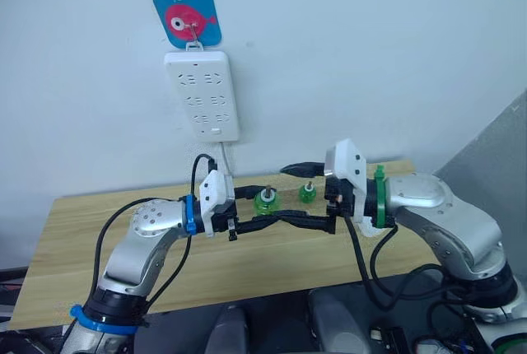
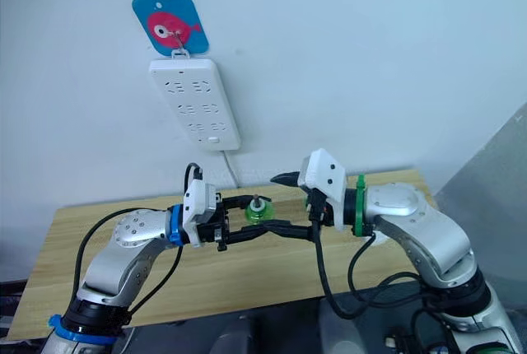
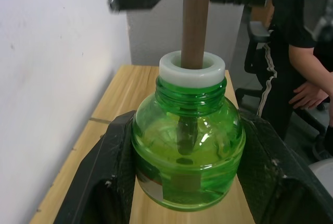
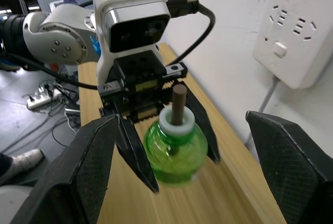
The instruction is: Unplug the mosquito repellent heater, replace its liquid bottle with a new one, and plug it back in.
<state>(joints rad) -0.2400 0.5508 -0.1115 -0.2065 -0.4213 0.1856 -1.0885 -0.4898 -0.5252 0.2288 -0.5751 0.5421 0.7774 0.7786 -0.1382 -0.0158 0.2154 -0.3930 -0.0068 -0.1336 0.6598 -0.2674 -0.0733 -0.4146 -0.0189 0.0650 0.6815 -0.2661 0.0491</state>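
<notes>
Two green bottles were on your scene. The first bottle (image 1: 265, 200), with a white collar and a brown wick standing up, sat between the fingers of your left claw (image 1: 257, 207). The wrist view showed one black finger (image 3: 112, 177) pressed on each side of its round body, so this claw was closed on it. The bottle was upright over the table (image 1: 99, 230); its base was well clear of the wood. The second bottle (image 1: 307, 193) stood on the table near the wall, just beside the first one and behind your right claw (image 1: 284, 196).

Your right claw faced the left one, tip to tip, with its fingers spread wide. One finger was on each side of the held bottle, both apart from the glass.

On the wall above hung a white power strip (image 1: 202, 95) from a blue plate with a pink fish (image 1: 187, 15). A person (image 3: 291, 52) in dark clothes sat beyond the end of the table.
</notes>
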